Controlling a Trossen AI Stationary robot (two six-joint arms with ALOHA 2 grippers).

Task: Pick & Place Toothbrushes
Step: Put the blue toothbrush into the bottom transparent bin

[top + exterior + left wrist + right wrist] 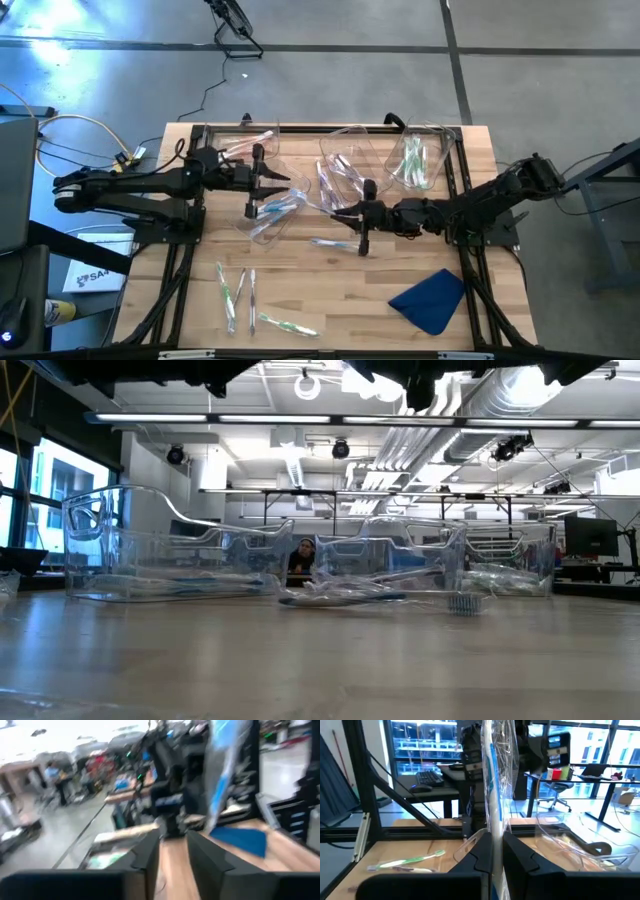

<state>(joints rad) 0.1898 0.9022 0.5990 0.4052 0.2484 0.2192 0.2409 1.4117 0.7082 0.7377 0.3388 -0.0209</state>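
Observation:
Wrapped toothbrushes lie loose on the wood near the near edge [235,290], and one lies mid-table [328,243], also in the low view [380,598]. Others sit sorted in clear bins: blue ones [280,207], purple [340,172], green [415,160]. My right gripper [338,212] [492,852] is mid-table, pointing left, shut on a blue-and-white toothbrush [492,780] in a clear wrapper. My left gripper [283,181] [173,850] hovers at the far side of the blue-brush bin, fingers slightly apart, with bare wood showing between them. My right gripper pinches the wrapped blue-and-white toothbrush between its two fingers, on the shaft [493,827]. The fingers come level from the table's right and hold the brush between them. The brush stands out past the fingers, lifted clear of the table. Its other end is hidden behind the fingers.
Several clear bins [270,222] [150,550] crowd the far half of the table. A blue cloth [430,300] lies near the right near corner. A green toothbrush [407,862] lies on the wood past the right gripper. A person shows in the room beyond [303,560].

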